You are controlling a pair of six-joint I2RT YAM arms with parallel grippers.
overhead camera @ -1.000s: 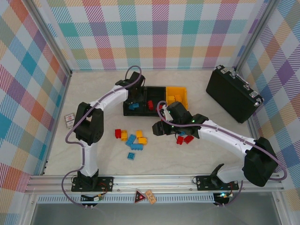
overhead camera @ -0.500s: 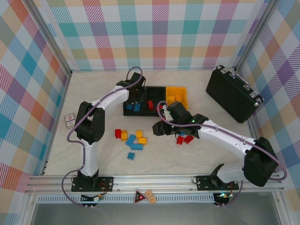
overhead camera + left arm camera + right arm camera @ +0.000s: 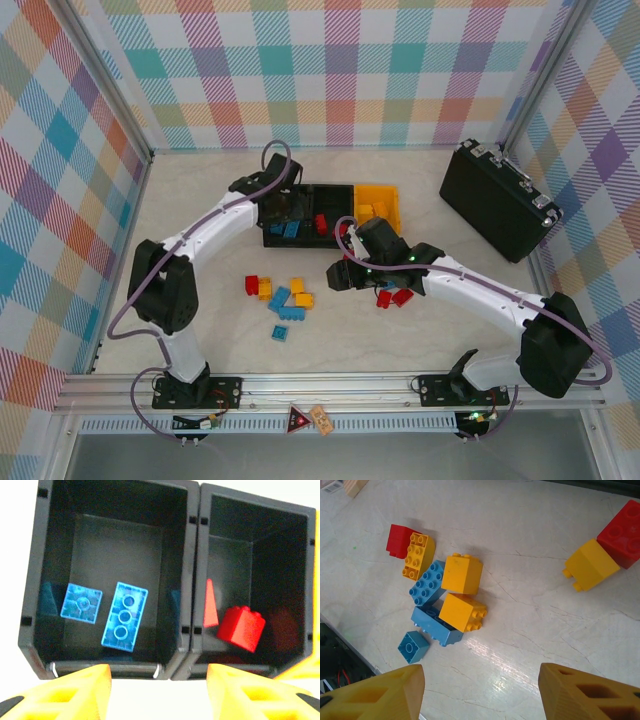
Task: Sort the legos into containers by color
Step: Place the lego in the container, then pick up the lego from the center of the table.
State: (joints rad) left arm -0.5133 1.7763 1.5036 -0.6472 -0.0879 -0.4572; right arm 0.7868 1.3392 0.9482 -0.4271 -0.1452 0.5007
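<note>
Drop step — left hand (image 3: 157,677) parted, empty over the blues' bin (image 3: 31,570); right hand (image 3: 480,675), parted, must next grip a lego (image 3: 462,573).

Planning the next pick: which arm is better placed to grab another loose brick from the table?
Probably right. The right gripper hovers with open jaws near the loose bricks; the left gripper is away over the bins.

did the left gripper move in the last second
Yes. The left gripper has shifted slightly left over the row of bins, toward the outer wall of the leftmost black bin.
</note>
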